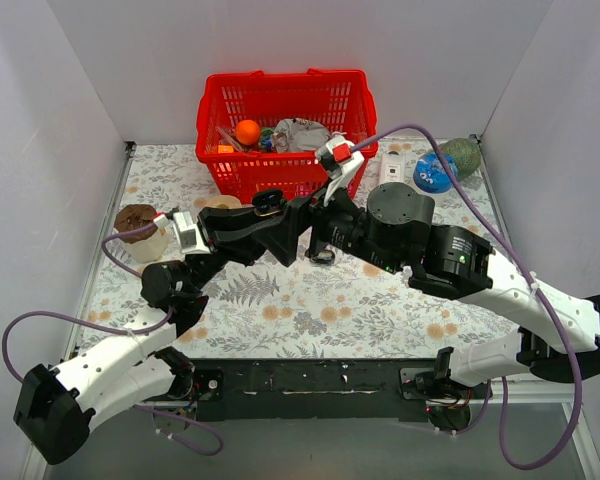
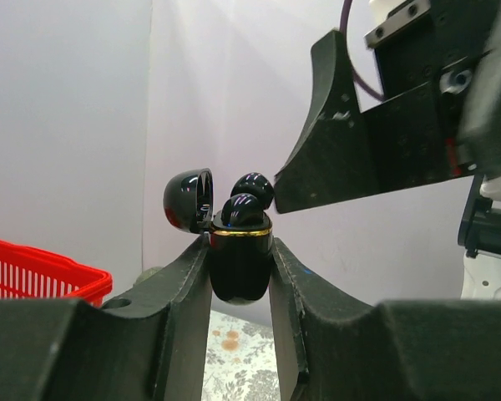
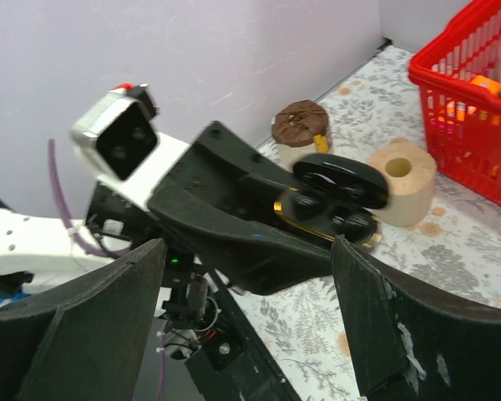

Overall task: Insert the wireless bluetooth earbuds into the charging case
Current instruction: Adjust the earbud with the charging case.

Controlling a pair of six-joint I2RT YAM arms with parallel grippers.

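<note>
My left gripper (image 2: 240, 247) is shut on the charging case (image 2: 240, 267), a glossy black oval with a gold rim, and holds it upright above the table. Its lid (image 2: 189, 200) is hinged open to the left. Both black earbuds (image 2: 244, 209) sit in the case's wells with their rounded tops showing. In the right wrist view the case (image 3: 321, 219) lies between my left fingers (image 3: 234, 225), with the lid (image 3: 341, 180) raised. My right gripper (image 3: 250, 322) is open and empty, one fingertip close by the case. In the top view the case (image 1: 268, 203) is at table centre.
A red basket (image 1: 285, 130) full of items stands at the back centre. A tan tape roll (image 3: 401, 180) and a brown-lidded cup (image 3: 299, 129) stand to the left of the case. A white bottle (image 1: 390, 168), a blue object (image 1: 435, 172) and a green one (image 1: 463, 152) lie back right.
</note>
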